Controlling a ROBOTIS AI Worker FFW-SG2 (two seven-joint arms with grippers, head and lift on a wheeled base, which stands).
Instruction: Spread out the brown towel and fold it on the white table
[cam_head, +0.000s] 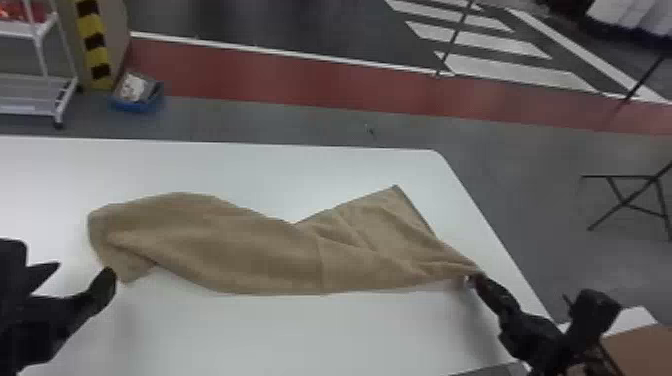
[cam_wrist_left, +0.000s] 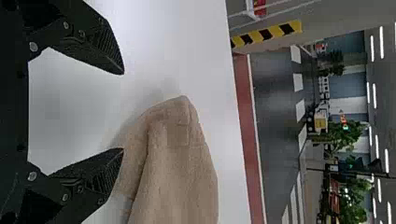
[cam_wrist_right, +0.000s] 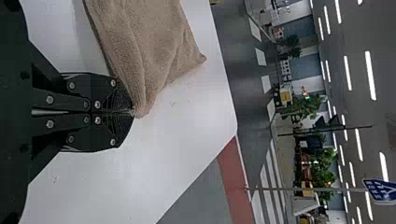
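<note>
One corner of the brown towel (cam_head: 240, 245) on the counter (cam_head: 300, 335) is clamped in the right tool (cam_wrist_right: 132, 112) near the right edge, probably so that the left tool (cam_wrist_left: 123, 111), with fingers apart beside the other end, can stretch it.

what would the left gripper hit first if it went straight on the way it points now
Likely the left end of the brown towel, just beyond the open left gripper; height is hard to judge, so the white table could come first.
</note>
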